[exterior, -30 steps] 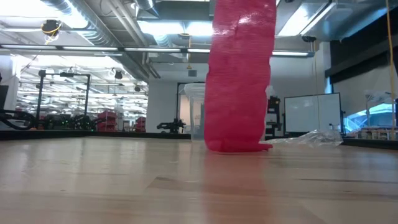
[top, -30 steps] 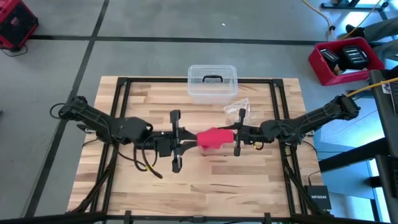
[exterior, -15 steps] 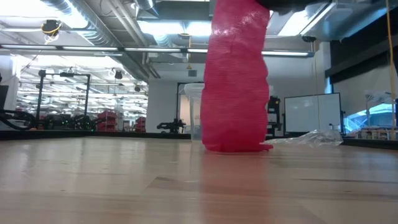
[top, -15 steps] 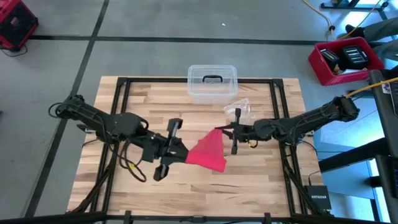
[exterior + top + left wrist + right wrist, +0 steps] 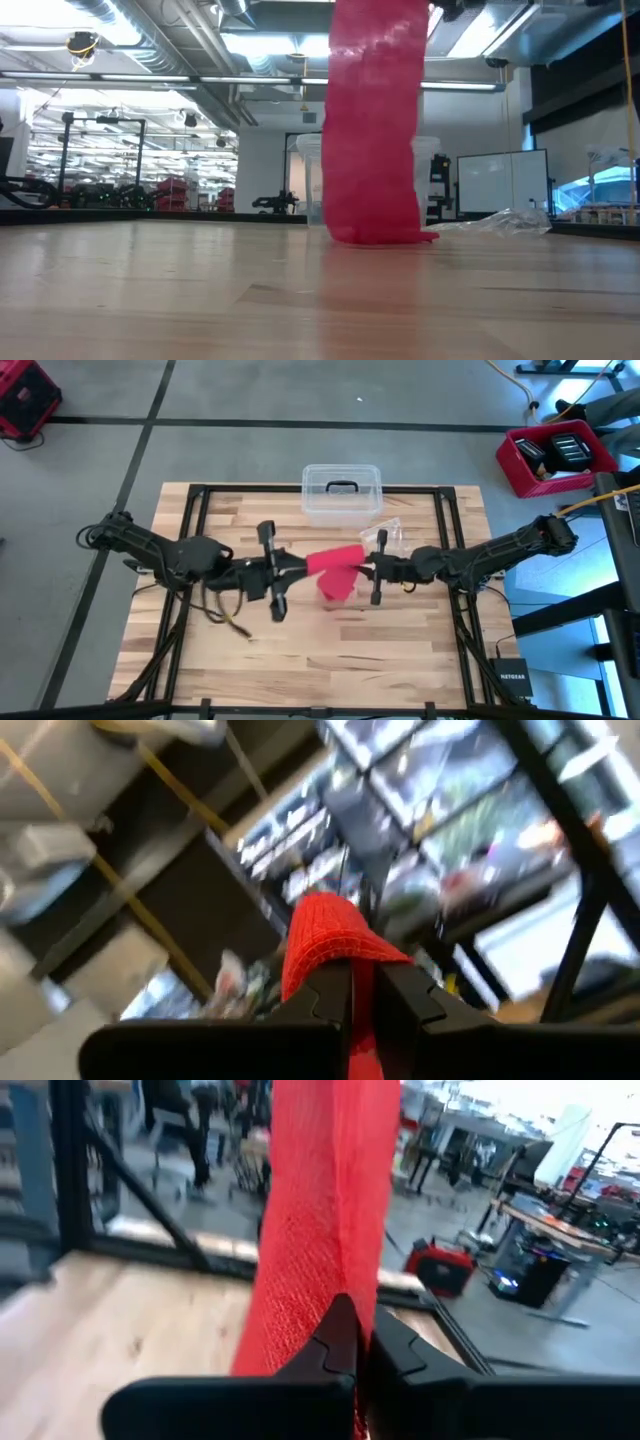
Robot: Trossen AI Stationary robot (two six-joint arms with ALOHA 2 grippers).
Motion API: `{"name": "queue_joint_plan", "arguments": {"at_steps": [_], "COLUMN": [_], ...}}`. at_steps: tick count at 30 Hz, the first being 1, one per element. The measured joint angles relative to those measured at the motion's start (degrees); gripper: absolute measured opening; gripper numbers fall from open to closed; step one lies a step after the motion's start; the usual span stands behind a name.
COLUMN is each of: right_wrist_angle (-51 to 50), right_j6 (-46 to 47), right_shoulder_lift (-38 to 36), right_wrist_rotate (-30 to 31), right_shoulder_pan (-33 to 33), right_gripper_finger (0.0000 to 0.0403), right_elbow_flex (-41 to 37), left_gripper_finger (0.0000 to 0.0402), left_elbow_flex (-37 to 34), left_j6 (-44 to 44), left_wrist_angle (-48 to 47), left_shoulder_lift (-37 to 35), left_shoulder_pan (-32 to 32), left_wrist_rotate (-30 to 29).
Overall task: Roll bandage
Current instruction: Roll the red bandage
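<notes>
Two grippers meet over the middle of your table [image 5: 420, 660], and both have hold of the bandage [image 5: 335, 565]. Your left gripper [image 5: 290, 565] has its jaws closed on one end of the red strip, which bulges out beyond the fingers [image 5: 330, 995] in the left wrist view. Your right gripper [image 5: 362, 568] is clamped on the fabric too, jaws pressed together. From there the bandage hangs down as a tall red band and its lower end touches the wood in the low view. Behind it you have the clear plastic box [image 5: 341, 493] and, beside that, a crinkled wrapper [image 5: 385, 535].
</notes>
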Motion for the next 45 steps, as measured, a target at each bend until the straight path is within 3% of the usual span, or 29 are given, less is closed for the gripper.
{"name": "queue_joint_plan", "arguments": {"at_steps": [7,13,20,25,35,40,43,45], "right_wrist_angle": [0.3,-6.6,-24.3,-35.0,-40.8,-54.5,-60.1,-55.6], "right_j6": [5.7,7.9,8.9,11.6,17.0,19.1,19.6,19.6], "right_shoulder_lift": [0.0,0.0,0.0,-0.1,-2.4,-10.0,-13.3,-15.3], "right_wrist_rotate": [-1.9,-2.8,-3.4,-7.3,-8.5,-12.6,-10.5,-7.9], "right_shoulder_pan": [0.0,0.0,0.0,0.0,0.0,0.1,0.1,0.1], "right_gripper_finger": [0.0044,0.0117,0.0219,0.0265,0.0271,0.0269,0.0269,0.0269], "right_elbow_flex": [1.0,3.0,14.6,23.7,26.1,26.3,23.0,17.2], "left_gripper_finger": [0.0017,0.0017,0.0017,0.0017,0.0017,0.0017,0.0017,0.0017], "left_elbow_flex": [0.0,0.0,0.0,0.0,0.0,0.0,0.0,0.0], "left_j6": [-4.9,-5.0,-7.2,-8.2,-9.1,-9.5,-9.8,-10.6], "left_wrist_angle": [-4.6,-3.3,-3.4,-4.0,-4.6,-4.5,-4.9,-5.0], "left_shoulder_lift": [0.0,0.0,0.0,0.0,0.0,0.0,0.1,0.1], "left_shoulder_pan": [3.1,3.2,3.3,3.3,3.3,3.3,3.3,3.3], "left_wrist_rotate": [-0.9,-0.1,5.5,5.8,5.8,5.7,5.7,5.7]}}
